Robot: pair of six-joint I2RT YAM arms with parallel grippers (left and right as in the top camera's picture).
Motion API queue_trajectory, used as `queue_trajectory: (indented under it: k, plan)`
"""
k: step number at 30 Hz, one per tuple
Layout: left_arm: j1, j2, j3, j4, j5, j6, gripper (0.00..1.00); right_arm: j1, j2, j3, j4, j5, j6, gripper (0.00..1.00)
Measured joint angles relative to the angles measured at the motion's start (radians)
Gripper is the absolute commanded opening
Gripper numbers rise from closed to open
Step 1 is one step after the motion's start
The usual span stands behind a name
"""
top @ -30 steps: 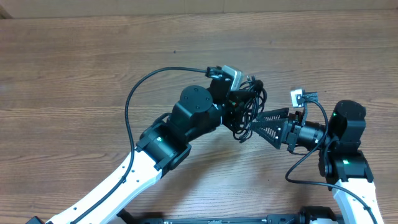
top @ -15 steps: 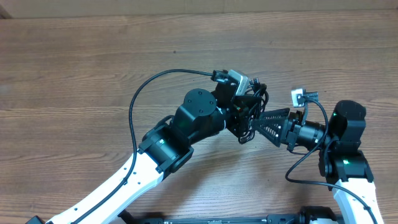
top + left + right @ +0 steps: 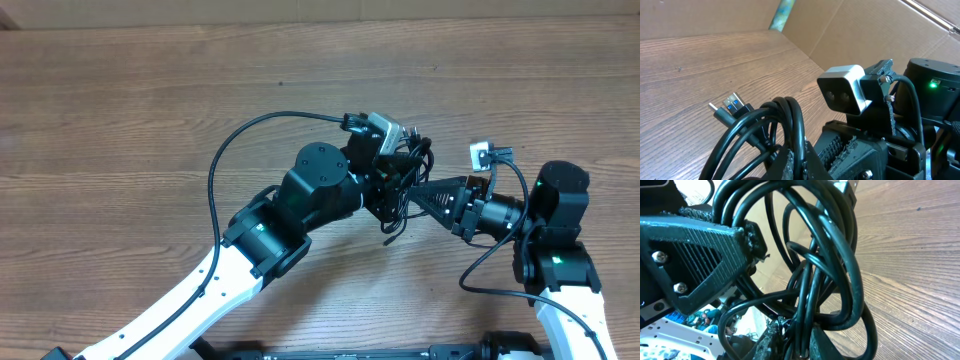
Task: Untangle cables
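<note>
The cables (image 3: 411,160) are a bundle of thin black looped cords hanging between my two grippers above the table's middle. My left gripper (image 3: 386,190) is shut on several strands of the cables (image 3: 790,125), with the loops rising above its jaws. A USB plug (image 3: 732,106) with a blue insert sticks out on the left of the bundle. My right gripper (image 3: 416,193) faces the left one from the right, its jaws closing on several strands at the bottom of the cables (image 3: 827,265). One ribbed left fingertip (image 3: 695,245) shows in the right wrist view.
The wooden table (image 3: 120,90) lies under everything. A thick black arm wire (image 3: 213,165) arcs to the left of the left arm. The right wrist camera (image 3: 845,95) sits close behind the bundle. A cardboard wall (image 3: 850,30) stands beyond the table's far edge.
The right gripper's jaws are closing onto the cable strands. The left arm shifted slightly right with the bundle, then held still.
</note>
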Motion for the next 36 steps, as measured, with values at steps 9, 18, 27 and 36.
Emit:
queue_trajectory:
  k: [9,18,27,36]
  plan:
    - [0.000,0.000,0.000,-0.006,0.019,0.000,0.04,0.000,0.000,0.001,0.005,-0.004,-0.003,0.28]
    - [0.000,0.000,0.000,-0.005,0.059,0.000,0.04,0.000,0.000,0.000,0.003,0.037,-0.002,0.08]
    - [0.000,0.000,0.000,-0.007,0.077,0.000,0.04,0.000,0.000,0.000,0.004,0.044,-0.001,0.04]
    - [-0.006,0.000,0.000,-0.033,0.015,-0.004,0.04,0.000,0.000,0.002,-0.075,0.040,0.000,0.04]
